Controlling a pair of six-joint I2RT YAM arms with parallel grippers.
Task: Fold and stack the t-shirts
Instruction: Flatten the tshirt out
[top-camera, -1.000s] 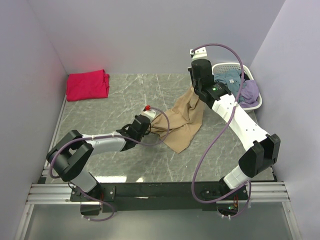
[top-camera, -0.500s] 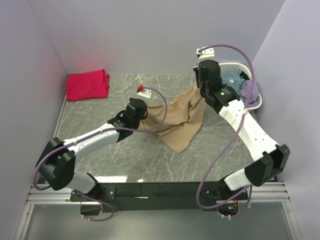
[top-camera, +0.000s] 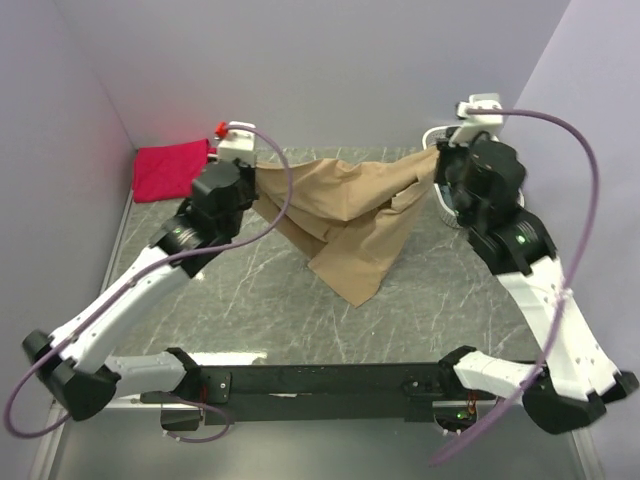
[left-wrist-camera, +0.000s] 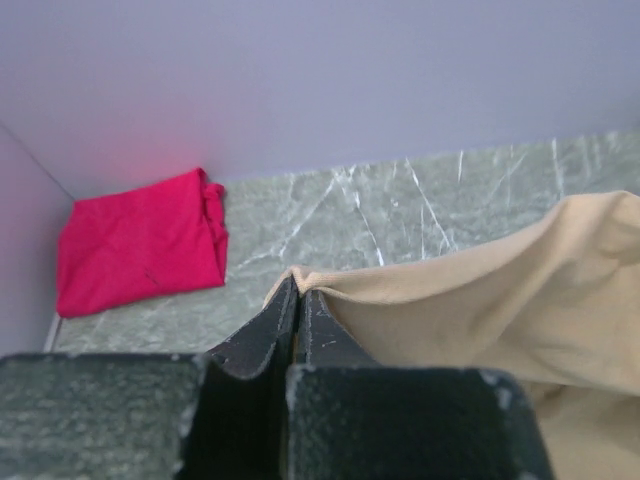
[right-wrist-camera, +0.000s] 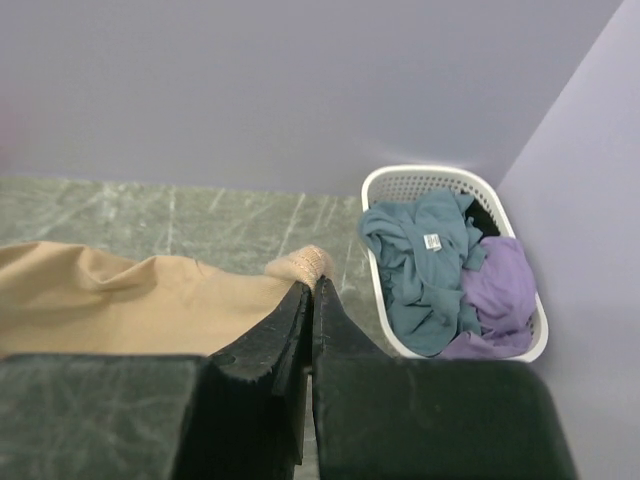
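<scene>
A tan t-shirt (top-camera: 345, 215) hangs stretched between both arms above the marble table, its lower part trailing down to the table surface. My left gripper (top-camera: 252, 175) is shut on its left edge; the pinched hem shows at the fingertips (left-wrist-camera: 297, 283) in the left wrist view. My right gripper (top-camera: 437, 160) is shut on the right edge, with a ribbed bit of tan cloth (right-wrist-camera: 300, 265) bunched at its tips (right-wrist-camera: 313, 283). A folded red-pink t-shirt (top-camera: 170, 168) lies flat in the back left corner, also seen as the red-pink t-shirt (left-wrist-camera: 140, 245) in the left wrist view.
A white lattice basket (right-wrist-camera: 400, 180) at the back right holds teal and purple clothes; the right arm mostly hides it in the top view. Grey walls close the table on the left, back and right.
Both arms have lifted and moved apart, raising the tan t-shirt off the table and stretching it wide. The left gripper went up toward the back left, the right one toward the basket.
</scene>
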